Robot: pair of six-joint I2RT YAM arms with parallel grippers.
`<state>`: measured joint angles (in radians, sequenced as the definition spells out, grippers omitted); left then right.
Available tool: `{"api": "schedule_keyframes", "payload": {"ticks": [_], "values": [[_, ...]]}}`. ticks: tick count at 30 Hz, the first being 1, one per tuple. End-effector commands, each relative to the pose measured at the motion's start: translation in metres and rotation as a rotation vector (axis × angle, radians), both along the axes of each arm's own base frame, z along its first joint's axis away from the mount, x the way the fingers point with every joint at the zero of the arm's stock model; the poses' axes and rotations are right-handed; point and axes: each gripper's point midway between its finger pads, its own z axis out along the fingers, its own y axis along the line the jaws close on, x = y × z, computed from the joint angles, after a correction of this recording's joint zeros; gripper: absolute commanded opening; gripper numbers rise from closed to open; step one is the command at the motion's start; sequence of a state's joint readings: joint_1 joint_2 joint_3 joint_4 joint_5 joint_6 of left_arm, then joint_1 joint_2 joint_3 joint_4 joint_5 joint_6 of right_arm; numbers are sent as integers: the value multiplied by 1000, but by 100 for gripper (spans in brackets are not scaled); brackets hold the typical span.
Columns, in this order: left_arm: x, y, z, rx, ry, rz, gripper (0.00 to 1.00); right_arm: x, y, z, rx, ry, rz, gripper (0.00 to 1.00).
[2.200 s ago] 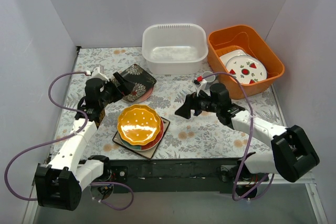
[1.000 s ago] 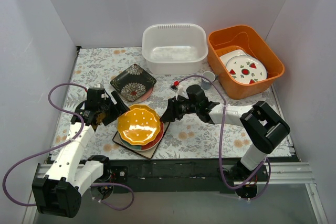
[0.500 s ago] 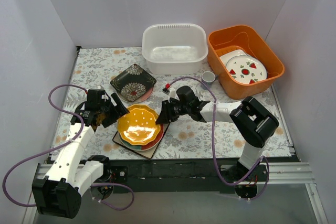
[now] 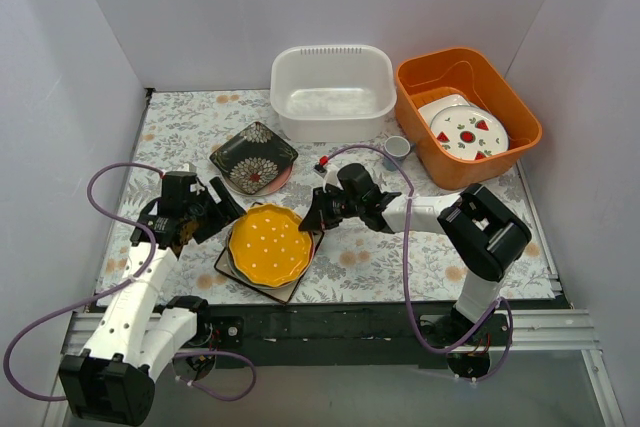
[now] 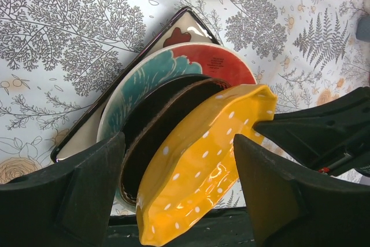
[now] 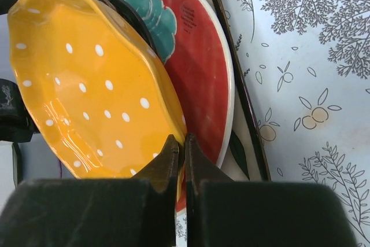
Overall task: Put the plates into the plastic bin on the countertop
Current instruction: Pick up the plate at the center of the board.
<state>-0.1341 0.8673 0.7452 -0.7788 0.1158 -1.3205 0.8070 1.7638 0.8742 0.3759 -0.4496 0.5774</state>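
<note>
The yellow-orange dotted plate (image 4: 268,245) is tilted, its right rim lifted off the stack below. My right gripper (image 4: 312,221) is shut on that rim (image 6: 179,143). Beneath it lie a dark brown plate (image 5: 156,114), a red and teal plate (image 6: 196,56) and a cream square plate (image 5: 185,27). My left gripper (image 4: 222,215) stands open at the stack's left side, its fingers on either side of the yellow plate (image 5: 208,160) without touching it. A black flowered square plate (image 4: 254,157) rests on a pink plate farther back. The white plastic bin (image 4: 332,92) stands empty at the back of the countertop (image 4: 400,247).
An orange tub (image 4: 465,112) at the back right holds white plates with red fruit marks (image 4: 465,132). A small cup (image 4: 397,146) sits between the tub and the bin. Grey walls close in both sides and the back.
My right gripper has closed on the yellow plate's right rim and tipped that side up off the stack. The left arm has moved across and down and stays open.
</note>
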Motion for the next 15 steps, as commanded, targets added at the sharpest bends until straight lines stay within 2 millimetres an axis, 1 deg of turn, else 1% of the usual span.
{"api": "schedule_keyframes", "payload": {"ticks": [1,2,7,8,15], "values": [[0,-3,18,-5,-65,-32,75,4,-2,10,37,-39,-6,1],[0,-3,23,-9,-81,-35,75,4,-2,12,41,-44,-9,1],[0,-13,34,-51,-121,-82,75,14,-9,26,69,-67,-36,1],[0,-15,35,-57,-125,-92,75,15,-10,31,78,-75,-41,1],[-1,-27,36,-105,-138,-157,74,25,-18,47,107,-101,-74,1]]}}
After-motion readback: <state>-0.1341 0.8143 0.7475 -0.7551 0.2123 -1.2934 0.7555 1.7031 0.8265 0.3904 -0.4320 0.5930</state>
